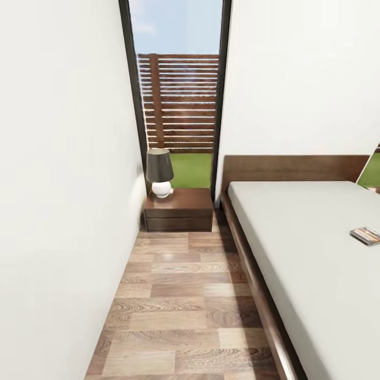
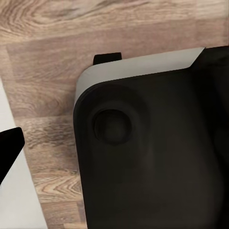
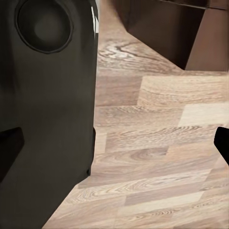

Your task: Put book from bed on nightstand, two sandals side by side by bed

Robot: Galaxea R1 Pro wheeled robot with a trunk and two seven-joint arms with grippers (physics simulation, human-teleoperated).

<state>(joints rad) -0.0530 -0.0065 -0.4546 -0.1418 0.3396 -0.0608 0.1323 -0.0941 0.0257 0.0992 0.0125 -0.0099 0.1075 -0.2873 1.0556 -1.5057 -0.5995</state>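
Note:
The book [image 1: 365, 235] lies flat on the off-white mattress of the bed [image 1: 295, 248], at the right edge of the head view. A dark wood nightstand [image 1: 184, 205] stands at the far end of the aisle, beside the headboard. The sandals are out of view. In the right wrist view my right gripper [image 3: 114, 148] hangs open over the plank floor, one dark fingertip [image 3: 9, 152] at each side of the picture. My left gripper [image 2: 114, 152] points down at the floor beside my dark base; one fingertip [image 2: 9, 150] shows, set wide.
A lamp [image 1: 160, 171] with a dark shade and white base takes the left part of the nightstand top. The white wall [image 1: 63, 211] and the bed frame [image 1: 258, 295] bound a narrow strip of wood floor [image 1: 179, 306]. A tall window [image 1: 177, 95] is behind.

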